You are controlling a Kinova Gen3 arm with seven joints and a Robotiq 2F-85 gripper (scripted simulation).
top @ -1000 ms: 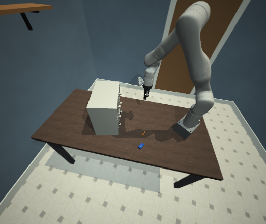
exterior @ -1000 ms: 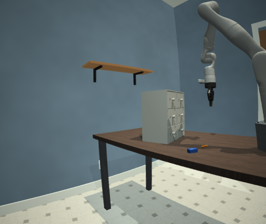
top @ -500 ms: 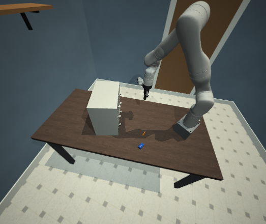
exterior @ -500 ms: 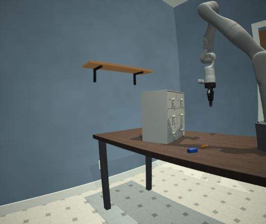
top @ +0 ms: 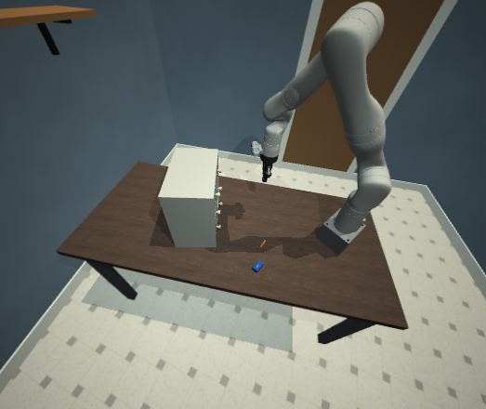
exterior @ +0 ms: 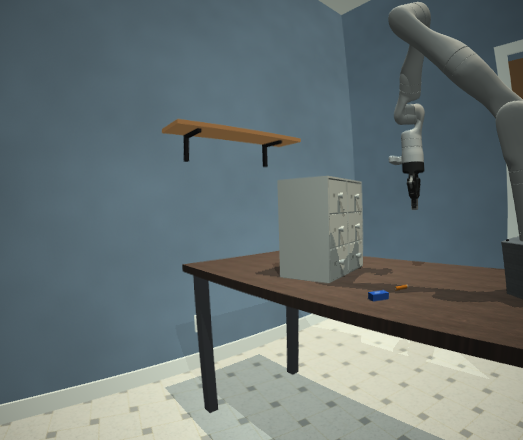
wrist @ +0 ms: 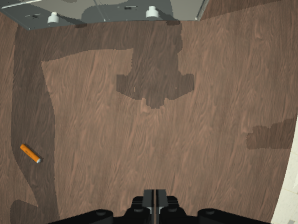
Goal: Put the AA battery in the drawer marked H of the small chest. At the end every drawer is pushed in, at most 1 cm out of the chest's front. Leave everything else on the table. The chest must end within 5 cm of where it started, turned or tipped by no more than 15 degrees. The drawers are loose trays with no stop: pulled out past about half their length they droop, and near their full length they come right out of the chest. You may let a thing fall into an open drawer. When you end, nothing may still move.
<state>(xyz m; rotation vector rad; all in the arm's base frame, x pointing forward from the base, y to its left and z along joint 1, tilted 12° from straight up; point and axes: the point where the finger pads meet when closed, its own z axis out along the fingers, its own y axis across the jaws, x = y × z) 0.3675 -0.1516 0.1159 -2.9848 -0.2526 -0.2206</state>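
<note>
The AA battery (top: 263,244) (exterior: 401,287) (wrist: 30,153) is a small orange cylinder lying on its side on the table, in front of the chest. The small chest (top: 192,223) (exterior: 304,230) (wrist: 80,12) is a pale upright box. Its drawers show in two columns of three with knobs, all looking pushed in; their letters are too small to read. My gripper (top: 265,179) (exterior: 415,207) (wrist: 155,202) points down, high above the table, in front of the chest and away from the battery. Its fingertips are together with nothing between them.
A blue box (top: 257,266) (exterior: 378,295) lies on the table (top: 342,288) (exterior: 448,320) (wrist: 215,110) near the battery, towards the long edge. A wooden shelf (top: 26,14) (exterior: 238,132) is on the wall behind the chest. The arm's base stands at the table's other end.
</note>
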